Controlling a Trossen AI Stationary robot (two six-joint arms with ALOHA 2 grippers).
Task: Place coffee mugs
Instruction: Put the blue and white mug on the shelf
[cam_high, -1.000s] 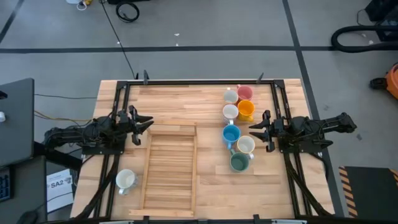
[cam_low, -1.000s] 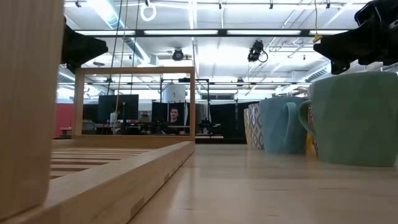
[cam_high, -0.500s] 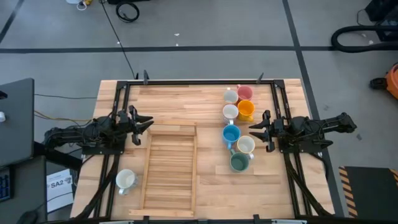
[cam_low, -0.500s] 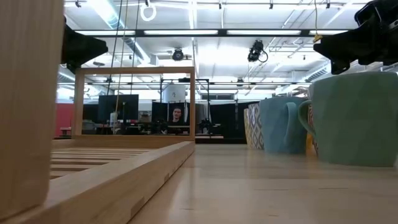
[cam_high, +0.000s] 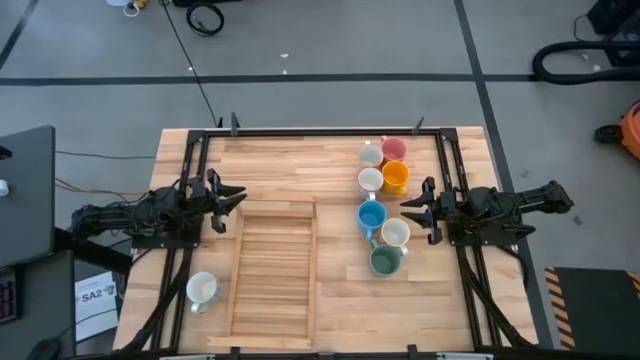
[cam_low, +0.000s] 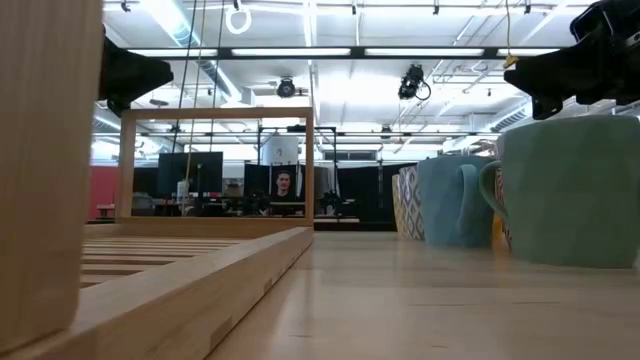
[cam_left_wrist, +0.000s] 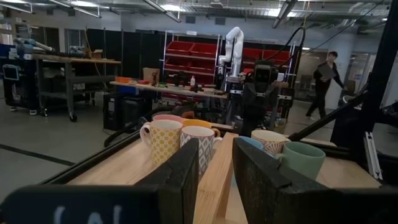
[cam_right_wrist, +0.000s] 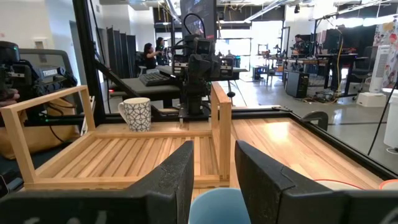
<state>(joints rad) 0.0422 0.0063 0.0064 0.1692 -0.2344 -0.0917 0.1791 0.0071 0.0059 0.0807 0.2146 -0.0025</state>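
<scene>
Seven mugs stand in a cluster on the table's right half: white, pink, white, orange, blue, white and teal. An eighth, white mug stands alone near the left near corner. My right gripper is open and hovers just right of the blue mug, whose rim shows below its fingers. My left gripper is open and hovers at the left far corner of the wooden rack, pointing at the cluster.
The slatted wooden rack with raised frame ends lies between the arms, left of the mug cluster. Black rails run along the table's left and right sides. Bare wood shows along the far edge and near the right near corner. People stand in the room beyond.
</scene>
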